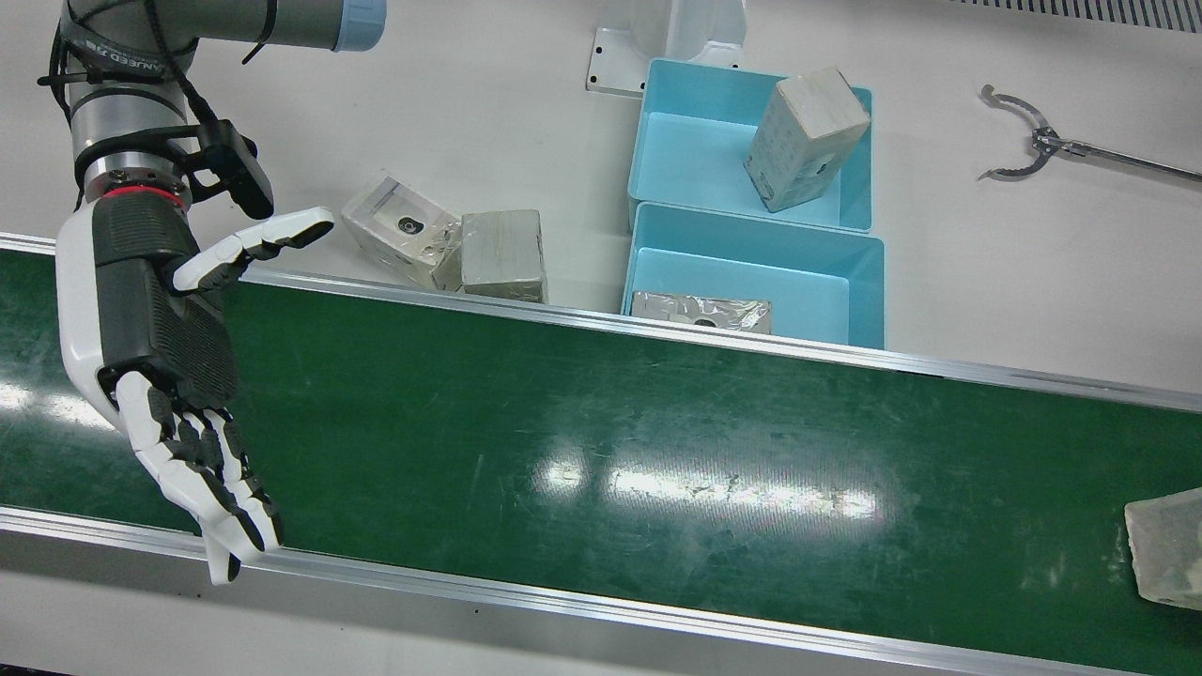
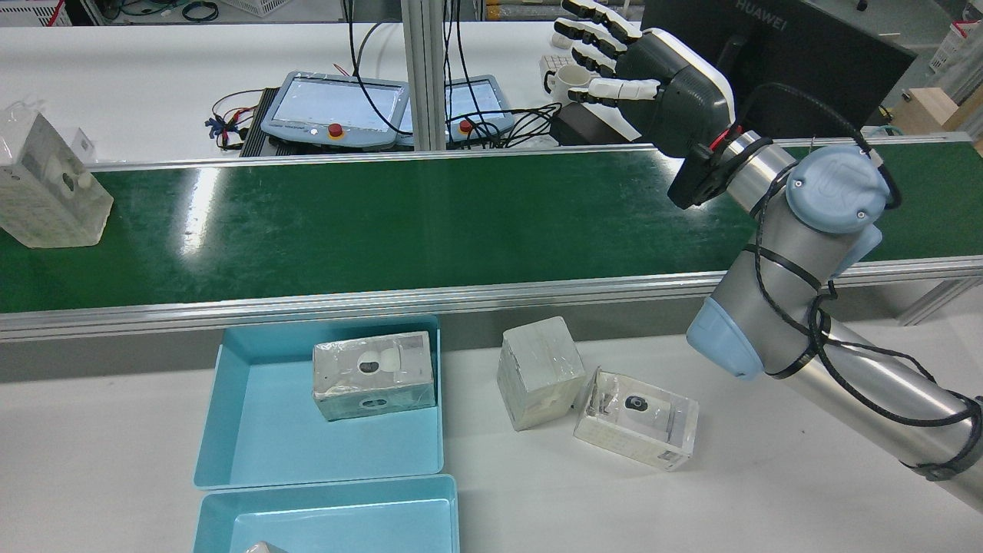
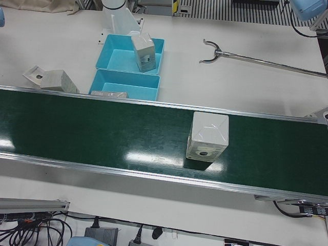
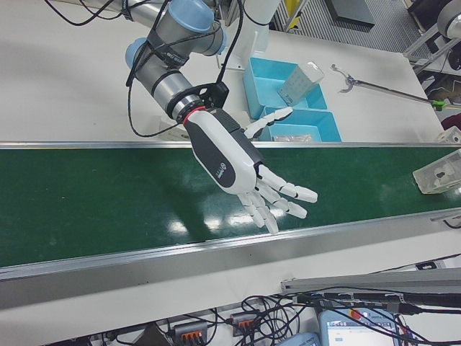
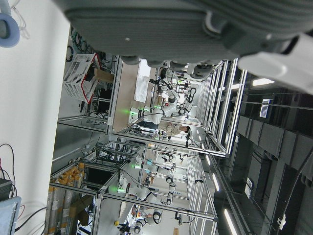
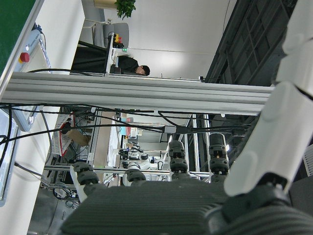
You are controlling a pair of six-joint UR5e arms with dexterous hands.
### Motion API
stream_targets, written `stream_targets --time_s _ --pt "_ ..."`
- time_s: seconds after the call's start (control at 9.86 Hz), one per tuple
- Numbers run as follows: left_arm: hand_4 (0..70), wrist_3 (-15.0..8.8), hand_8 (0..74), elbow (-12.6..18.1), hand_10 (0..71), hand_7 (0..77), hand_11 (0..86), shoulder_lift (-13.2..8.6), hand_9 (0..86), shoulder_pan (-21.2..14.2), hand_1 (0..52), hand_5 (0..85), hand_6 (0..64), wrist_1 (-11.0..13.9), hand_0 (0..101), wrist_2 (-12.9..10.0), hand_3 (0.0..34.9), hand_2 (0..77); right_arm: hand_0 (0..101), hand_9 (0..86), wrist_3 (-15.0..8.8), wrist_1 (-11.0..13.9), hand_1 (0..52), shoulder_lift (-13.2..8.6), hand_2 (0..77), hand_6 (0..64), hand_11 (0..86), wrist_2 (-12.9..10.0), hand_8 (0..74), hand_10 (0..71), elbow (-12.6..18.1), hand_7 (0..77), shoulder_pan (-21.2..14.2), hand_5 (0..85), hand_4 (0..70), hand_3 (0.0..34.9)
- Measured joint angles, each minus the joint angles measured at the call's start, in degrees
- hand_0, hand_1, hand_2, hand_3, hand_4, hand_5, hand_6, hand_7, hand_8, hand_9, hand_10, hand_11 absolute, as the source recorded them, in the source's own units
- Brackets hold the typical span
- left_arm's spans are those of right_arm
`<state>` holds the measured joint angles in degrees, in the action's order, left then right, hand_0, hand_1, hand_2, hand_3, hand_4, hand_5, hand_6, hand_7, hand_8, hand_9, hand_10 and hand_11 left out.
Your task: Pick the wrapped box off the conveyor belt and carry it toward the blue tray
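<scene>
Riding the green conveyor belt near its far end on the robot's left, the wrapped box stands upright and alone, well apart from the right hand, which hovers over the opposite end of the belt with its fingers spread and holding nothing. The left hand shows only in its own camera as a dark palm edge close to the lens, so I cannot tell how its fingers are set. The box looks like stiff card under clear film, probably light, and the film is glossy, so I would expect it to slip in a loose hold; the broad flat sides look like the safest place to clamp it, with the fingers on one face and the thumb on the opposite face, low enough that it does not tip. Two blue trays sit end to end on the table just beside the belt's robot-side edge. I count five wrapped boxes in all: one on the belt, one in each tray, and two touching each other on the bare table next to the trays. A long reaching tool lies toward the table's left side.
</scene>
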<state>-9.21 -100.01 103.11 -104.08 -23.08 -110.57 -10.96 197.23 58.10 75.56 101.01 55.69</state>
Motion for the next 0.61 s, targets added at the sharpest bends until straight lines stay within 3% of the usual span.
stream_targets --time_s 0.61 --pt "0.0 0.0 0.5 0.0 0.5 0.5 0.0 0.0 0.5 0.0 0.0 0.5 0.0 0.0 0 0.0 0.0 1.1 39 1.6 0.0 0.0 8.2 -0.1 11.4 0.0 8.2 -0.1 0.0 4.9 -0.1 12.0 -0.6 16.9 8.2 30.2"
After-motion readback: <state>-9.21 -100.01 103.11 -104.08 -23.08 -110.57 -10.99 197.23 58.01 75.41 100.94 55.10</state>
